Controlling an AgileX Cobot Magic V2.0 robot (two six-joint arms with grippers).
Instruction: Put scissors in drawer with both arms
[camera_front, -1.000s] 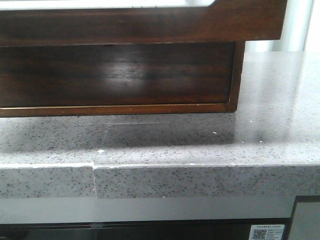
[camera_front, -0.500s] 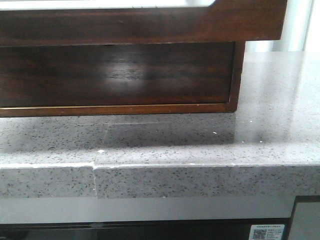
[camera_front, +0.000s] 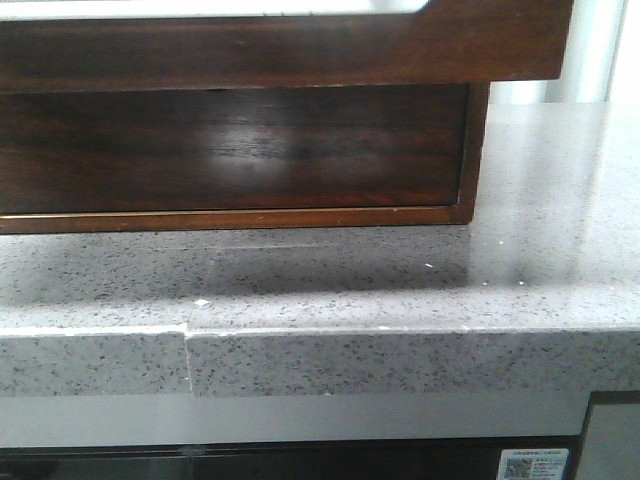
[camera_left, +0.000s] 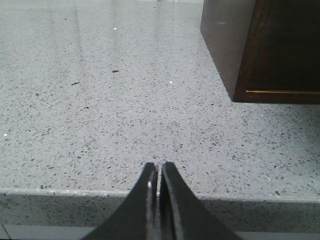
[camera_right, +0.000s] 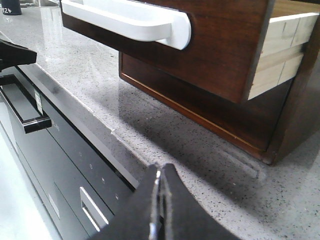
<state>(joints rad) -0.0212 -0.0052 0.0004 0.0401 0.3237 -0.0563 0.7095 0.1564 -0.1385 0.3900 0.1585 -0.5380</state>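
The scissors are out of view in every frame. The drawer (camera_front: 280, 50) is a dark brown glossy front standing out over the counter, above the cabinet frame (camera_front: 240, 150). In the right wrist view the drawer (camera_right: 220, 55) shows its pale wooden side and a white rounded handle standing out from the front's face. My left gripper (camera_left: 159, 167) is shut with nothing in it, low over the counter's front edge, left of the cabinet corner (camera_left: 240, 55). My right gripper (camera_right: 160, 170) is also shut and empty, over the counter edge in front of the drawer. Neither gripper appears in the front view.
The cabinet stands on a grey speckled stone counter (camera_front: 400, 290) with a seam in its front edge (camera_front: 188, 360). Below the counter is a black appliance front with a bar handle (camera_right: 25, 112). A dark cup (camera_right: 10, 7) stands far off on the counter.
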